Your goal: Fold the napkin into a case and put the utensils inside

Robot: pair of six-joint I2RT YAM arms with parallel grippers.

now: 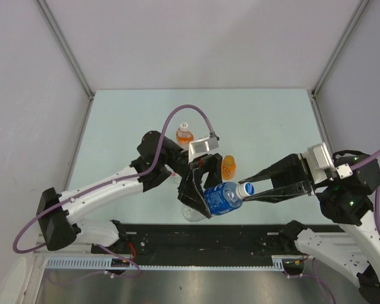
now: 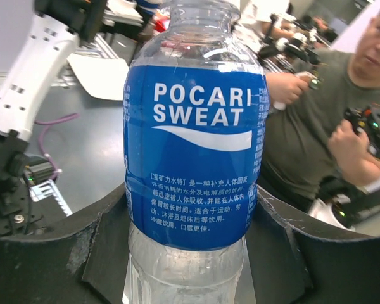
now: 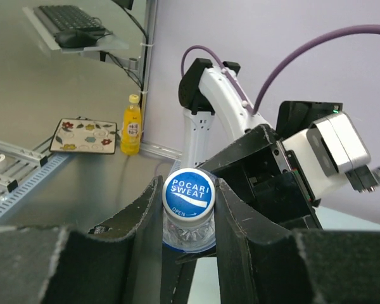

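Observation:
No napkin or utensils show in any view. A clear Pocari Sweat bottle (image 1: pixel 223 197) with a blue label is held above the table's near edge, tilted with its cap up and to the right. My left gripper (image 1: pixel 199 196) is shut on the bottle's body; in the left wrist view the bottle (image 2: pixel 193 145) sits between the two black fingers (image 2: pixel 98 250). My right gripper (image 1: pixel 248 190) is shut on the bottle's white cap (image 3: pixel 188 193), with one finger (image 3: pixel 139 228) on each side of it.
A small orange-drink bottle (image 1: pixel 185 134) stands on the pale green table (image 1: pixel 272 126) behind the left arm. An orange cup-like object (image 1: pixel 228 166) sits just behind the held bottle. Grey walls close the table at left, right and back.

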